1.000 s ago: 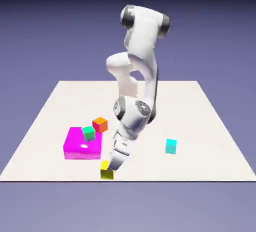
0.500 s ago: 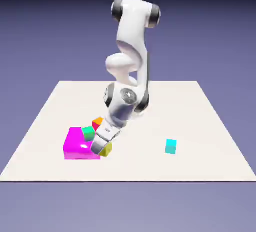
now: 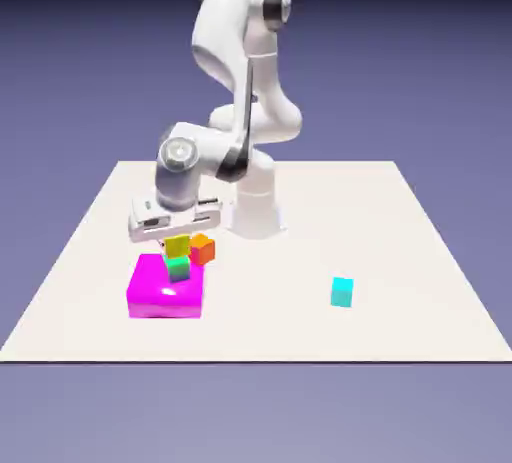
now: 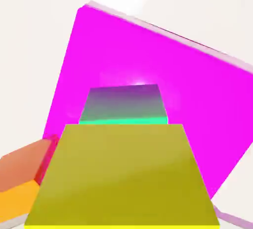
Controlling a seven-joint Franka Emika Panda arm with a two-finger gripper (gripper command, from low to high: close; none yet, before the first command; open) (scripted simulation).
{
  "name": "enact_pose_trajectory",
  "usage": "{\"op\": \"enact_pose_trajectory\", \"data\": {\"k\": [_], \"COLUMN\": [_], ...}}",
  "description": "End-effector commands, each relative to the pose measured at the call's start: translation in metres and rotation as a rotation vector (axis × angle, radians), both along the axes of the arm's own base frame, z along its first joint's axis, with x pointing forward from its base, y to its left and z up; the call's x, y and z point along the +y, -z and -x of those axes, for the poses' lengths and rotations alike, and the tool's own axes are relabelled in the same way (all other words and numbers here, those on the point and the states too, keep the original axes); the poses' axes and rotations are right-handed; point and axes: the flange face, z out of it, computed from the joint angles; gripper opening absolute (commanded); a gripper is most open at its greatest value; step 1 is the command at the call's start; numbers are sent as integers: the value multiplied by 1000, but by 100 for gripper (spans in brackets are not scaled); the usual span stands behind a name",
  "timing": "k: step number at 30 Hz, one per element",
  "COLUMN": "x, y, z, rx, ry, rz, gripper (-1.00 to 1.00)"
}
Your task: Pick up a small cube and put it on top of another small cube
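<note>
The small yellow cube (image 3: 178,247) is held just above the small green cube (image 3: 179,270), which rests on the flat magenta block (image 3: 160,291). My gripper (image 3: 177,241) hangs straight down over the green cube, its fingers astride the yellow cube. In the hand view the yellow cube (image 4: 123,178) fills the bottom and hides both fingertips. The green cube (image 4: 123,105) peeks out just beyond it, on the magenta block (image 4: 197,89).
An orange cube (image 3: 204,248) sits on the table right at the magenta block's far corner, and it shows in the hand view too (image 4: 22,183). A cyan cube (image 3: 343,292) stands alone toward the exterior view's right.
The arm lifted the yellow cube from the table's front edge, swung it toward the exterior view's left over the magenta block and brought it to just above the green cube.
</note>
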Motion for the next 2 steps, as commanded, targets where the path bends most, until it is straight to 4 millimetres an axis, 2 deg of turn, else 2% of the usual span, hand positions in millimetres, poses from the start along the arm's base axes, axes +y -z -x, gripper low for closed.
{"op": "enact_pose_trajectory", "data": {"k": [1, 2], "x": [-1, 1], "y": [0, -14], "z": [0, -5], "rx": [0, 0], "ry": [1, 1], "rz": [0, 0], "gripper": [100, 100]}}
